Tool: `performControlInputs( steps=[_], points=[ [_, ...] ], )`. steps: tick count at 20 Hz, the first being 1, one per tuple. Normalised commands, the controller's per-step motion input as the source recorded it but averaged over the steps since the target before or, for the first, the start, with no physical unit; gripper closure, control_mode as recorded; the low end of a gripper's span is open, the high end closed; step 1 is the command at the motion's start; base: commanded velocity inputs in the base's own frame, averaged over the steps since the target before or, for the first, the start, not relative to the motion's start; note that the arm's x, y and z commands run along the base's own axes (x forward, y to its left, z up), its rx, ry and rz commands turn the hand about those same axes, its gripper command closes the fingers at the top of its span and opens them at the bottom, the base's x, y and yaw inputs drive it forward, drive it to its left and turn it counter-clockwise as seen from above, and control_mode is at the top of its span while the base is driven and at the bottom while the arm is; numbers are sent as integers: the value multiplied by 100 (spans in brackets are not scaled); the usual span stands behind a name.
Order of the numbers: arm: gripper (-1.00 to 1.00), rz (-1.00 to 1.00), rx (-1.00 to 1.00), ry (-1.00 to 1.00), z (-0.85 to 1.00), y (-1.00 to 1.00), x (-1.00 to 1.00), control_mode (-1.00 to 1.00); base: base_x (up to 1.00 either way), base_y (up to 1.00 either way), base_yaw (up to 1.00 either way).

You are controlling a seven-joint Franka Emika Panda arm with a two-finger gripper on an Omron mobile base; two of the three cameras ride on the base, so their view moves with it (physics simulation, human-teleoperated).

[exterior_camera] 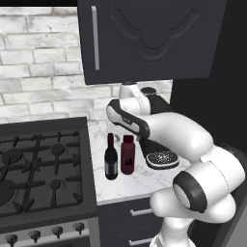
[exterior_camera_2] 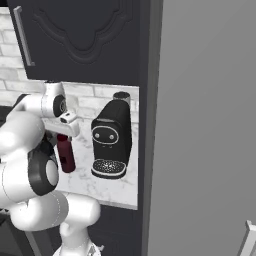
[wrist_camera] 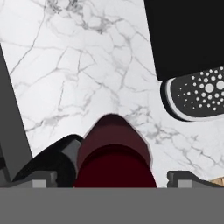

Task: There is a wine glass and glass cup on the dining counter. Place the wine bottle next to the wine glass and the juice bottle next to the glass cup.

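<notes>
The fingers (wrist_camera: 43, 180) stand spread as wide as they go, one dark tip at each lower corner of the hand view, and they hold nothing. Between the two tips, seen from above, sits the juice bottle (wrist_camera: 114, 157), its maroon shoulder and cap directly under the hand; whether the tips touch it cannot be told. Just beside it in that view lies the dark rounded shoulder of the wine bottle (wrist_camera: 54, 159).

In the left base view the two bottles stand upright and close together on a small white marble bench (exterior_camera: 140, 181) with grey veins. The wine bottle (exterior_camera: 111, 159) is near black with a slim neck, a dark red capsule and a pale label, and it stands on the side nearer the stove. The juice bottle (exterior_camera: 128, 154) is stubby and maroon with a red cap, and it stands on the side nearer a black coffee machine (exterior_camera_2: 111, 140). The machine has a round perforated drip tray (exterior_camera: 161, 158) at its foot.

The white arm (exterior_camera: 188, 140) bends over the bench from the lower right of that view, its wrist above the bottles. To the left of the bench is a dark gas stove (exterior_camera: 41, 169) with black grates and a row of knobs along its front. A white brick wall (exterior_camera: 43, 62) runs behind, and a dark upper cabinet (exterior_camera: 149, 38) with a long metal handle hangs above the bench.
</notes>
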Motion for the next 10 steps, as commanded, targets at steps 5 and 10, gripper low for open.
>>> performControlInputs(
  steps=[5,10],
  points=[
    [-100,-6,-7,0,-17,0,1,-100,0,0,0],
    [-100,-5,0,2,-10,0,0,-100,0,0,0]
  ],
)
